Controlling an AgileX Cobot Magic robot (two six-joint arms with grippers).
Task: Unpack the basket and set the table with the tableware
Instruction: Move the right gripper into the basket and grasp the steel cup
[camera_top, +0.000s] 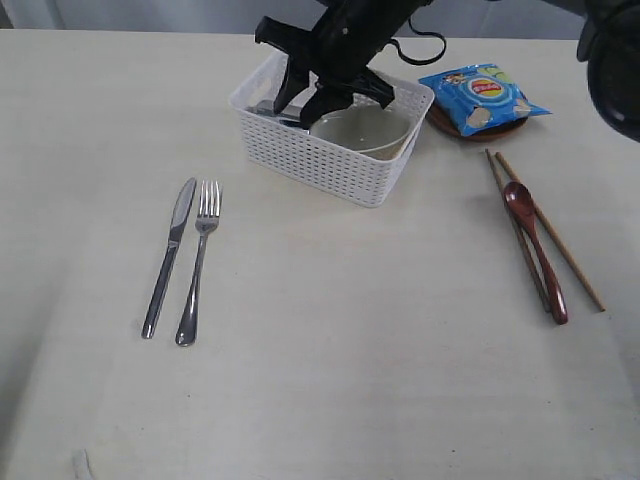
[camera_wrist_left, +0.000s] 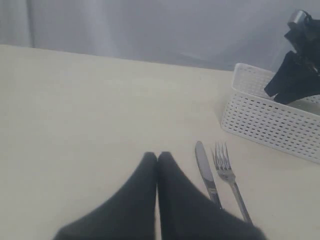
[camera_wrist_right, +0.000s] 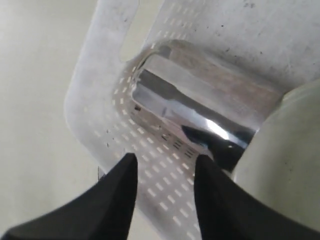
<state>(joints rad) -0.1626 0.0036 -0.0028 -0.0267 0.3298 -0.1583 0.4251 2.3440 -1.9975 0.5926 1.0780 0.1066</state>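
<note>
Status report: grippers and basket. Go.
Left gripper shut, empty. Right gripper open over white perforated plastic basket. Shiny steel cup, pale round bowl inside. Nothing blocking.

The right arm (camera_top: 345, 45) is matte black and angular, a thin black cable (camera_top: 440, 48) looping at its three o'clock. The left fingers (camera_wrist_left: 140, 200) and right fingers (camera_wrist_right: 112, 200) are smooth black wedges with blunt tips.

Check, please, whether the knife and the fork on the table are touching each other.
Apart. The exterior view shows bare table between the knife and the fork along their whole length.
</note>
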